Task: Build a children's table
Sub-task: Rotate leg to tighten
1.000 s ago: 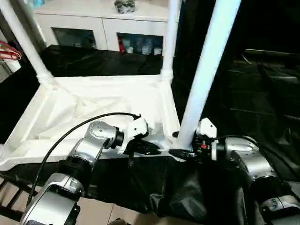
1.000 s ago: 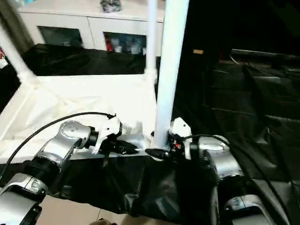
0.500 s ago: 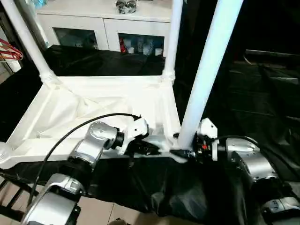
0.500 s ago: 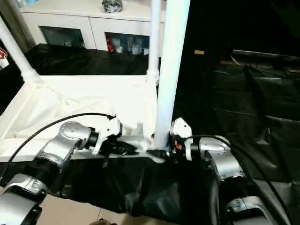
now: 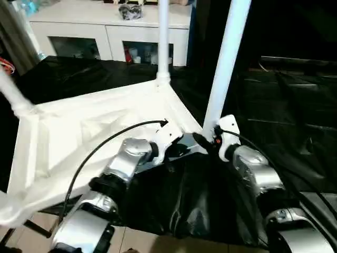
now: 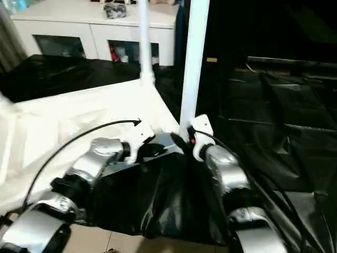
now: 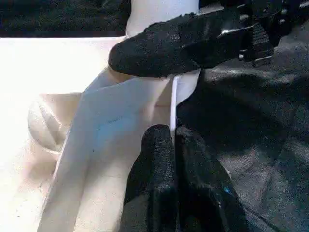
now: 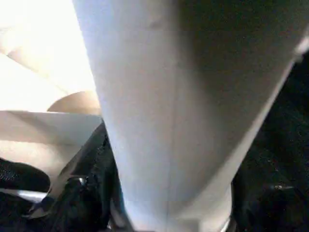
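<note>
Left wrist view: the left tool [image 7: 171,145] pinches the tabletop's rim [image 7: 120,104], steadying it. The right tool [image 5: 206,143] clasps the near leg [image 5: 224,63], likely seating it in its socket.

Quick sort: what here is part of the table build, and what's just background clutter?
Part of the job:
- white tabletop, upside down, ribbed underside up
- near leg, upright at the near corner
- far leg, upright in its socket
- left-side leg
- left end effector, pinched on the tabletop's rim
- right end effector, at the near leg's base

Just lying about:
- white cabinet
- black sheeting
</note>
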